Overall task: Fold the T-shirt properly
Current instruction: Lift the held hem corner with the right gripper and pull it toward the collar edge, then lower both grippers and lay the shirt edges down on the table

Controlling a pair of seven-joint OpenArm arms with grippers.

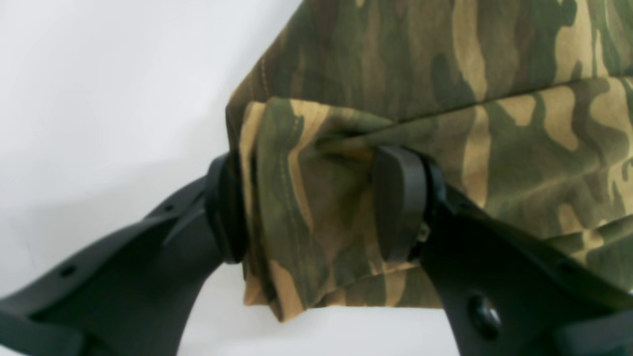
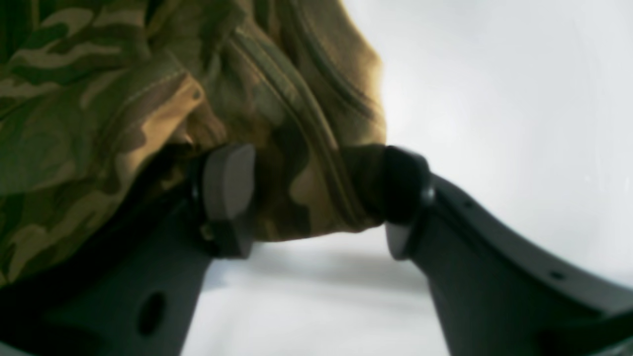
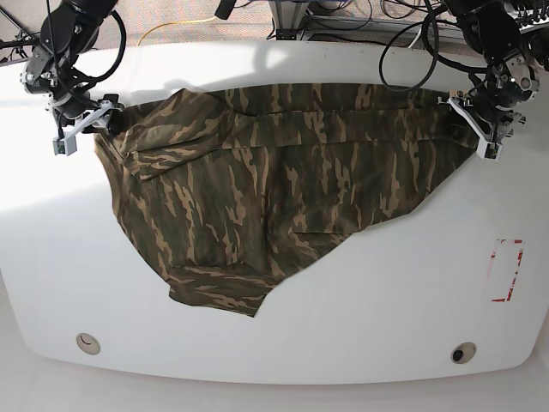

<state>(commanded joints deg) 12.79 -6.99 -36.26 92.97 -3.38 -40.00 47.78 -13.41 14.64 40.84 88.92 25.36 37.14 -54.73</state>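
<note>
The camouflage T-shirt (image 3: 274, 184) lies spread across the white table (image 3: 403, 292), stretched between its far left and far right corners. My left gripper (image 1: 309, 202) is open around a bunched corner of the T-shirt (image 1: 316, 217), at the base view's right (image 3: 467, 116). My right gripper (image 2: 319, 195) is open around a seamed fold of the T-shirt (image 2: 301, 188), at the base view's upper left (image 3: 101, 120). A lower flap of cloth (image 3: 219, 292) trails toward the table's front.
A red-outlined marking (image 3: 506, 270) sits on the table at the right. Two small round fittings (image 3: 86, 343) (image 3: 463, 353) are near the front edge. Cables (image 3: 403, 34) and arm bases stand behind the table's far edge.
</note>
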